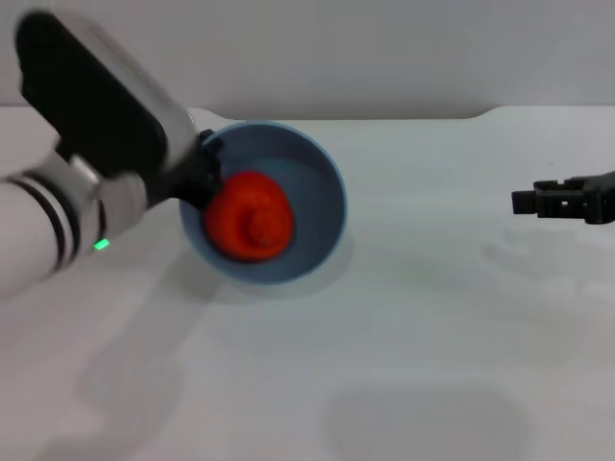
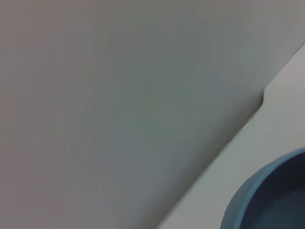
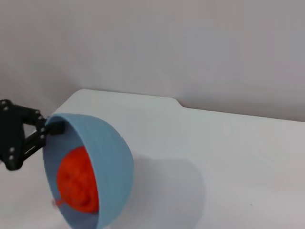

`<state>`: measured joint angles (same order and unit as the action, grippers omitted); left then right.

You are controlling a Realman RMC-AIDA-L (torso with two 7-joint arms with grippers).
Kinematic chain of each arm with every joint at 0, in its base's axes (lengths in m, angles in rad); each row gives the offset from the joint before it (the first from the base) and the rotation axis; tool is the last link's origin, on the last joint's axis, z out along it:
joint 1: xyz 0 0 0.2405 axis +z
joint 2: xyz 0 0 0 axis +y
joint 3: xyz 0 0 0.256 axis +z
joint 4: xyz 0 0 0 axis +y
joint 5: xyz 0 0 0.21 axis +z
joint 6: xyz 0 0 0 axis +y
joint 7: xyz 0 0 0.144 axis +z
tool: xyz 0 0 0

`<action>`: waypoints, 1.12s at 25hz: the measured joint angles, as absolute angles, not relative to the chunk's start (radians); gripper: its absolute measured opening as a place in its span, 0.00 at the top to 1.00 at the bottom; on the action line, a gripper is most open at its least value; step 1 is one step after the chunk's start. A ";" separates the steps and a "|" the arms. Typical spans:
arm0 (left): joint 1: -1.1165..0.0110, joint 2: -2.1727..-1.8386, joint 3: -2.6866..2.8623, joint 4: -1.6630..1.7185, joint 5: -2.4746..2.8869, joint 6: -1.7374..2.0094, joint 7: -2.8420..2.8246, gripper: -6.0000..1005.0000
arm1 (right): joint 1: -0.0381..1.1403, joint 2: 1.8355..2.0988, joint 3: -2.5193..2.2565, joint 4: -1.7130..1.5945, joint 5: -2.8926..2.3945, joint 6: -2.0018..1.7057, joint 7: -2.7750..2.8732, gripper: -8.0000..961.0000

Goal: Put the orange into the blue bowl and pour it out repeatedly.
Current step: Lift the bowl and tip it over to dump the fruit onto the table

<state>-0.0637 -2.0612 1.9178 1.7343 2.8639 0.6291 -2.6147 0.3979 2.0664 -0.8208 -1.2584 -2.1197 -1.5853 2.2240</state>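
Observation:
The blue bowl [image 1: 317,192] is lifted and tipped on its side, mouth turned toward me, above the left half of the table. The orange [image 1: 250,217] rests inside it against the lower wall. My left gripper [image 1: 205,163] is shut on the blue bowl's rim at its upper left. In the right wrist view the blue bowl [image 3: 109,152] shows steeply tilted, with the orange [image 3: 76,181] inside and the left gripper [image 3: 47,128] pinching its rim. The left wrist view catches only a piece of the blue bowl [image 2: 267,195]. My right gripper [image 1: 527,201] hovers at the far right, away from the bowl.
The white table [image 1: 404,365] runs across the whole view, with a grey wall [image 1: 384,48] behind its back edge. A notch in the table's back edge [image 1: 480,113] lies at the right.

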 joint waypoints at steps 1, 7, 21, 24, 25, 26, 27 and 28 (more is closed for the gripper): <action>-0.044 -2.061 1.944 1.735 2.881 0.581 -2.610 1.00 | 0.396 2.066 -0.818 -1.256 -2.120 -1.585 2.224 0.51; 0.027 -2.061 2.020 1.746 2.889 0.424 -2.532 1.00 | 0.395 2.066 -0.808 -1.247 -2.120 -1.585 2.224 0.51; 0.095 -2.066 2.172 1.617 2.889 0.036 -2.238 1.00 | 0.393 2.066 -0.807 -1.234 -2.120 -1.583 2.226 0.51; 0.102 -2.067 2.194 1.579 2.890 -0.054 -2.183 1.00 | 0.393 2.066 -0.807 -1.232 -2.120 -1.583 2.227 0.51; 0.102 -2.067 2.198 1.571 2.890 -0.073 -2.170 1.00 | 0.393 2.066 -0.806 -1.232 -2.120 -1.583 2.227 0.51; 0.103 -2.067 2.202 1.562 2.890 -0.089 -2.159 1.00 | 0.392 2.066 -0.805 -1.232 -2.120 -1.583 2.227 0.51; 0.103 -2.068 2.208 1.548 2.890 -0.116 -2.140 1.00 | 0.392 2.066 -0.803 -1.232 -2.120 -1.583 2.227 0.51; 0.103 -2.068 2.212 1.536 2.890 -0.132 -2.127 1.00 | 0.392 2.066 -0.801 -1.232 -2.120 -1.583 2.227 0.51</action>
